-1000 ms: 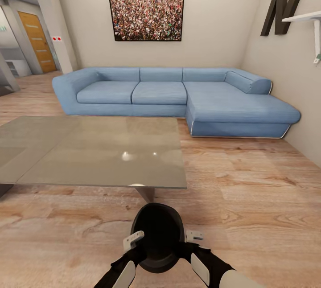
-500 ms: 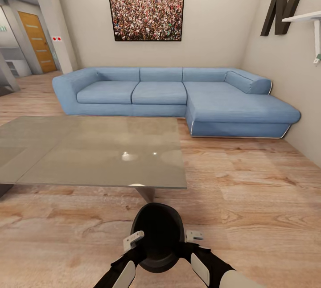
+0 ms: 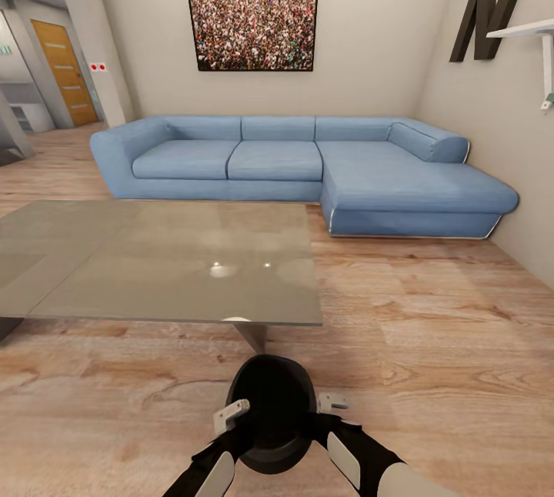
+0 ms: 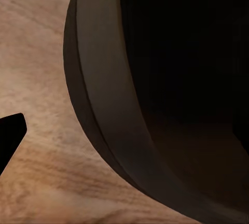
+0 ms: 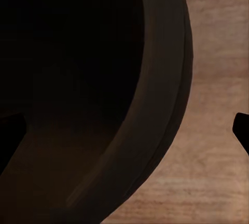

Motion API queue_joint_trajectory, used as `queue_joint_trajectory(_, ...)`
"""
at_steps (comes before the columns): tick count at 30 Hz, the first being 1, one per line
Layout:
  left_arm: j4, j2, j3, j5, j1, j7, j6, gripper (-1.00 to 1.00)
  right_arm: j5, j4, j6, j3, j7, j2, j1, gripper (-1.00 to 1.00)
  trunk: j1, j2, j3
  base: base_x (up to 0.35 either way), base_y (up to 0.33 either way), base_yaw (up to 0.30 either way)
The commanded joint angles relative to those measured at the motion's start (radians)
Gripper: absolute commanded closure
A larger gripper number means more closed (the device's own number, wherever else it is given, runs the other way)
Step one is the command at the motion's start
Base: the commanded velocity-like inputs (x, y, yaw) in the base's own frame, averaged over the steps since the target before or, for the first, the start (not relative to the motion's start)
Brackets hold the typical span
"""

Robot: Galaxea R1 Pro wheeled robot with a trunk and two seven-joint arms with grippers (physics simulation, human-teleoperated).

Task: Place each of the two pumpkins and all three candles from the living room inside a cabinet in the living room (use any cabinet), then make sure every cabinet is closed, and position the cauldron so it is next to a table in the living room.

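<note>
I've let go of the cauldron [image 3: 271,412] with left gripper [image 3: 231,415] and right gripper [image 3: 332,404] | each open around its rim | table [image 3: 161,262] just ahead

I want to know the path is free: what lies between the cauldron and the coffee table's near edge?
In the head view, bare wooden floor separates the cauldron from the table; nothing else lies there, apart from the table's grey leg under its edge.

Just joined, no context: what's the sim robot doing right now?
Both arms have let go of a round black cauldron between them, left tool and right tool at opposite sides of its rim. It sits on the wooden floor, just in front of the glossy glass-topped coffee table. A blue corner sofa stands behind.
</note>
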Motion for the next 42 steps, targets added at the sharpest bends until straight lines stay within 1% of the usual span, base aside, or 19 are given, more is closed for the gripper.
queue_joint_trajectory(1, -0.002, 0.001, -0.004, 0.007, 0.000, 0.008, 0.003, -1.00, -0.006, -0.001, 0.004, 0.006, -0.003, 0.000, 0.000, -1.00, 0.000, 0.000, -0.001, 0.000, 0.000, 0.000)
queue_joint_trajectory(4, -0.002, 0.001, -0.004, 0.007, 0.000, 0.008, 0.003, -1.00, -0.006, -0.001, 0.004, 0.006, -0.003, 0.000, 0.000, -1.00, 0.000, 0.000, -0.001, 0.000, 0.000, 0.000)
queue_joint_trajectory(12, -0.002, 0.002, -0.003, 0.007, 0.000, 0.008, 0.004, -1.00, -0.006, -0.001, 0.004, 0.006, -0.003, -0.001, 0.000, -1.00, -0.004, 0.001, 0.030, 0.000, 0.000, 0.000)
queue_joint_trajectory(19, -0.002, 0.002, 0.005, 0.010, 0.000, 0.008, 0.007, -1.00, -0.006, -0.001, 0.005, 0.006, -0.003, -0.001, 0.000, -1.00, -0.007, 0.003, 0.057, -0.002, 0.000, 0.000)
queue_joint_trajectory(26, -0.002, 0.003, 0.005, 0.010, 0.000, 0.008, 0.007, -1.00, -0.006, -0.001, 0.003, 0.006, -0.003, -0.001, 0.000, -1.00, -0.010, 0.005, 0.084, -0.137, 0.000, 0.000)
queue_joint_trajectory(34, -0.001, 0.003, 0.005, 0.010, 0.000, 0.008, 0.007, -1.00, 0.001, -0.001, -0.003, 0.007, -0.003, -0.001, 0.000, -1.00, -0.014, 0.007, 0.115, -0.011, 0.000, 0.000)
queue_joint_trajectory(38, 0.000, 0.004, 0.005, 0.010, 0.000, 0.008, 0.007, -1.00, -0.004, -0.001, -0.004, 0.005, -0.003, -0.001, 0.000, -1.00, -0.016, 0.008, 0.131, 0.000, 0.000, 0.000)
queue_joint_trajectory(42, 0.000, 0.005, 0.006, 0.010, 0.000, 0.008, 0.007, -1.00, -0.006, -0.001, -0.005, 0.005, -0.003, -0.001, 0.000, -1.00, -0.031, 0.036, 0.143, 0.000, 0.000, 0.000)
